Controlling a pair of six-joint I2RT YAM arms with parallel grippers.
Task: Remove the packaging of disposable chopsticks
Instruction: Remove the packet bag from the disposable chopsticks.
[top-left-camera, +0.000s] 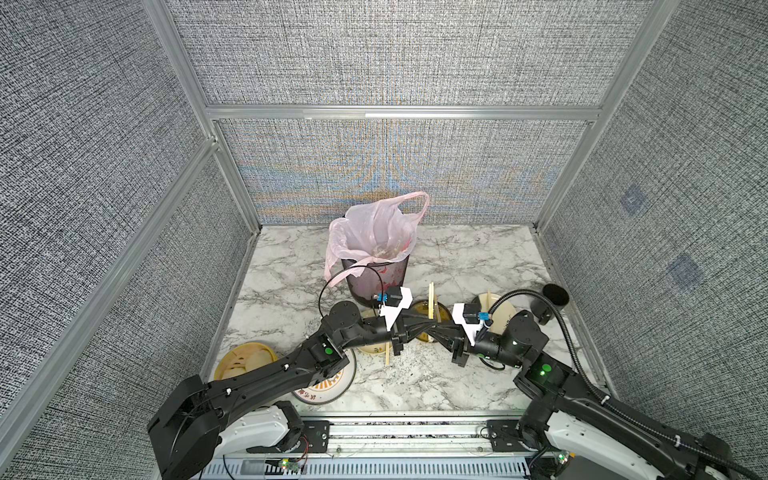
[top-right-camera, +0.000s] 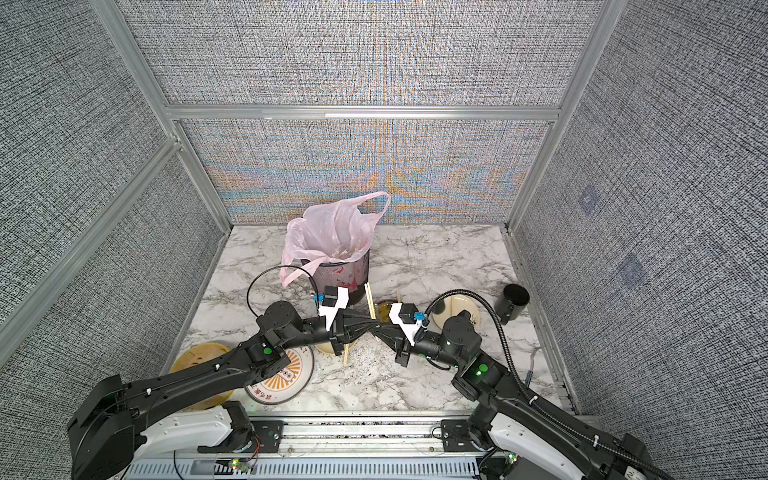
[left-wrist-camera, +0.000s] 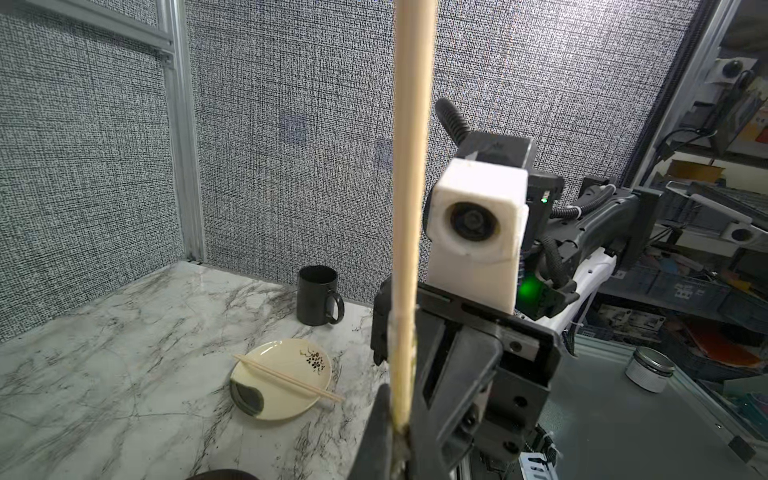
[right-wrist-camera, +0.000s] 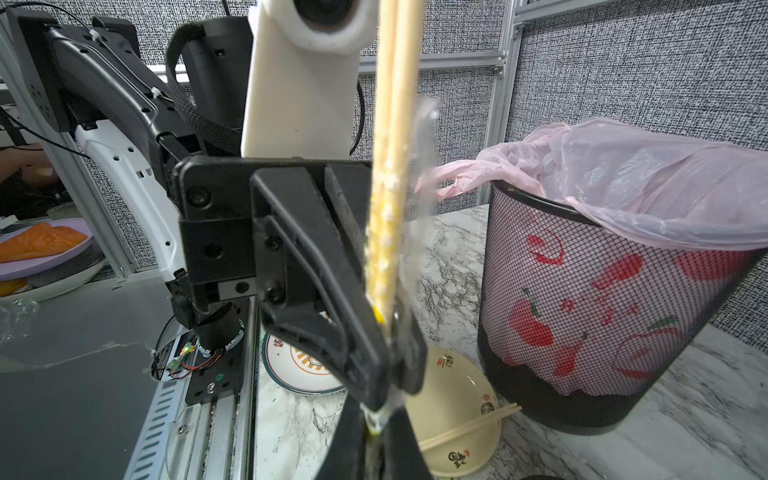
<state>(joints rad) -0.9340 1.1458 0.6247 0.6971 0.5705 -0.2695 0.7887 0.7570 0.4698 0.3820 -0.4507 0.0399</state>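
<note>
Both pincers are clamped shut where they meet above the table (top-left-camera: 457, 257): the left gripper (top-left-camera: 426, 326) grips a pair of chopsticks (right-wrist-camera: 395, 62) partway along, apparently through the clear wrapper (right-wrist-camera: 422, 174), while the right gripper (top-left-camera: 441, 329) holds the wrapped sticks just beside it. The bare tips poke from the wrapper's open mouth, a hold that looks meant for changing grip, with the lined bin (right-wrist-camera: 582, 291) near for waste.
</note>
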